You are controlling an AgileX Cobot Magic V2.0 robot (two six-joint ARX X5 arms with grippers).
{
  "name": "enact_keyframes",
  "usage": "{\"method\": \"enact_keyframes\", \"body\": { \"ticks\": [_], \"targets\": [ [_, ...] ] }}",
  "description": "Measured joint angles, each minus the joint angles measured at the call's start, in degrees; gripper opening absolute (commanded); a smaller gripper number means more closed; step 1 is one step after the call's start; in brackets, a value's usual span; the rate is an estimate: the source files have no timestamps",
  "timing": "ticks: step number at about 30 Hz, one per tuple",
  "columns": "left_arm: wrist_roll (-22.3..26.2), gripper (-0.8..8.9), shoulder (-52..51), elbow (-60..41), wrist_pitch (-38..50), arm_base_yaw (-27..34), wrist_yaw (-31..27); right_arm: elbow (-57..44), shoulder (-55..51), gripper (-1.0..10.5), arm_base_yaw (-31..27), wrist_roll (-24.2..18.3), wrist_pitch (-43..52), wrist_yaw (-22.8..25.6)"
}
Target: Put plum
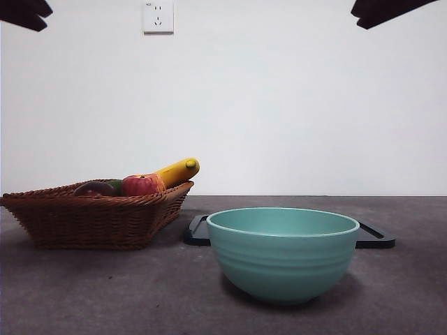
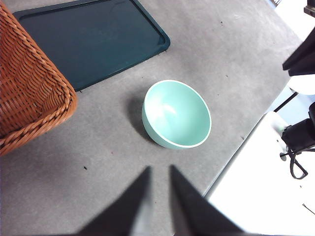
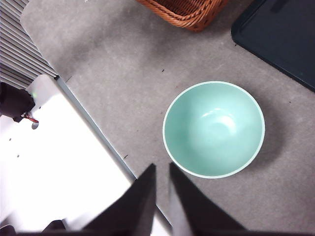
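The plum point(image 1: 94, 188), dark maroon and glossy, lies in the wicker basket point(image 1: 91, 216) at the left, beside a green fruit point(image 1: 115, 185), a red apple point(image 1: 140, 185) and a banana point(image 1: 178, 171). No wrist view shows the plum. An empty teal bowl point(image 1: 283, 251) stands in the near middle. My left gripper point(image 2: 160, 169) hangs shut high above the table, with the bowl point(image 2: 177, 115) ahead of it and the basket's wall point(image 2: 29, 88) to one side. My right gripper point(image 3: 161, 166) is shut too, high over the table's edge near the bowl point(image 3: 214, 129). Neither holds anything.
A dark flat tray point(image 1: 377, 237) lies behind the bowl, next to the basket point(image 3: 189, 10); the tray point(image 2: 93, 39) also shows from the left wrist. Black arm tips point(image 1: 24, 14) point(image 1: 387, 10) sit at both top corners. A white stand point(image 3: 64, 162) borders the table's edge.
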Motion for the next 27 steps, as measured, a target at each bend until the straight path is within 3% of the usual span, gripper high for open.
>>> {"method": "enact_keyframes", "body": {
  "ticks": [27],
  "targets": [
    [0.02,0.08,-0.09,0.0,0.46,0.0,-0.02,0.0,0.0,0.1,0.0,-0.74,0.09,0.2]
  ]
}}
